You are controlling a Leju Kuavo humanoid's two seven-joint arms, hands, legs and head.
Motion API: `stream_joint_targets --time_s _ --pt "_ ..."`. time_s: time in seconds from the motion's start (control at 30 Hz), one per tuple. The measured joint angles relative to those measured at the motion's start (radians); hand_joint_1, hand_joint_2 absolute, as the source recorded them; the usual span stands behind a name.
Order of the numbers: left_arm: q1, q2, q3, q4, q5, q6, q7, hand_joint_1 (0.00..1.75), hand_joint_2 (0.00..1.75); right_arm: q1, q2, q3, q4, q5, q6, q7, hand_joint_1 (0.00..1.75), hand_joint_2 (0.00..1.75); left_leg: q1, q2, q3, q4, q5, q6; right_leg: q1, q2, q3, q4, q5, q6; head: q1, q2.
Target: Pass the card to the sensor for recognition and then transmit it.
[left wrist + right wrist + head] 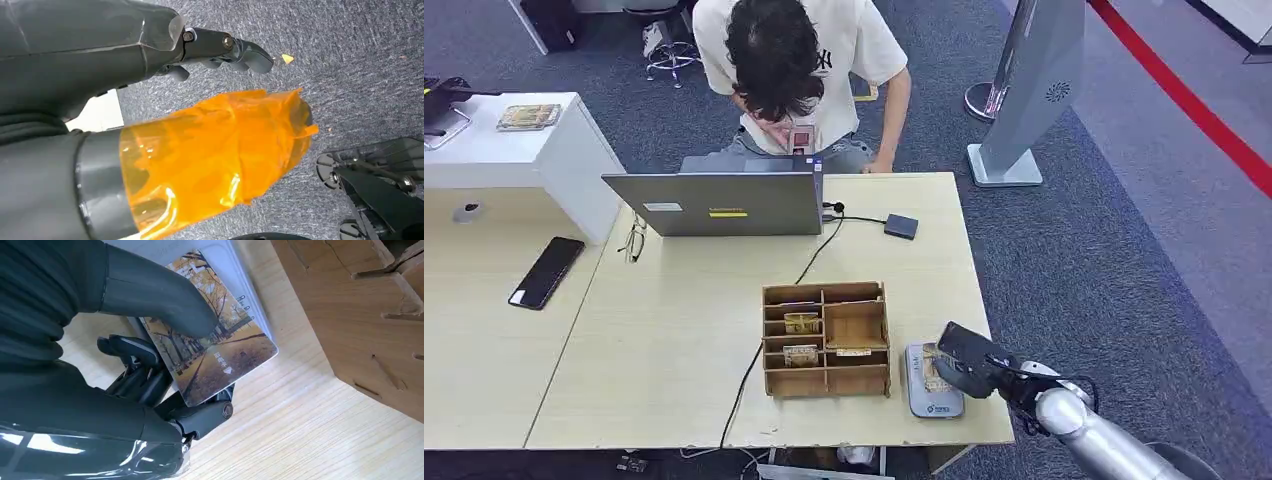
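My right hand [969, 358] rests at the table's front right over the grey card sensor [930, 392]. In the right wrist view it [150, 365] pinches a card [215, 350] printed with an autumn tree avenue, thumb on top and fingers beneath. The card lies flat over the sensor [235, 270], just beside the wooden card box [360, 315]. That box [826, 338] holds more cards in its left slots. My left hand [220, 47] hangs over the carpet, its fingers curled and holding nothing; orange film wraps its thumb [215, 155].
A person sits behind an open laptop [724, 200] at the table's far side. A cable runs from it past the box to the front edge. A small dark device [901, 226], glasses [632, 240] and a phone [546, 271] lie on the tables. A white stand [1024, 90] is at the right.
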State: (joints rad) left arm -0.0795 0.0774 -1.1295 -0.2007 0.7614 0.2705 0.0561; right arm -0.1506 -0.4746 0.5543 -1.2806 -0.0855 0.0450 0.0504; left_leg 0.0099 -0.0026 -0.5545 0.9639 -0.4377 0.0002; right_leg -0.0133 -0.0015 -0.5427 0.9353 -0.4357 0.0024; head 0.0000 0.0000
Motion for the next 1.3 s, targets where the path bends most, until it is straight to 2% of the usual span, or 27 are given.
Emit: stream_joint_targets --time_s 1.3 --pt "-0.001 0.0 0.0 0.0 0.005 -0.001 -0.001 0.0 0.0 -0.005 0.0 0.003 0.008 -0.001 0.0 -0.007 1.75 1.75 0.0 0.0 0.0 0.0 0.0 0.0 0.0 0.0 0.0 0.0 0.0 0.0 0.0 0.0"
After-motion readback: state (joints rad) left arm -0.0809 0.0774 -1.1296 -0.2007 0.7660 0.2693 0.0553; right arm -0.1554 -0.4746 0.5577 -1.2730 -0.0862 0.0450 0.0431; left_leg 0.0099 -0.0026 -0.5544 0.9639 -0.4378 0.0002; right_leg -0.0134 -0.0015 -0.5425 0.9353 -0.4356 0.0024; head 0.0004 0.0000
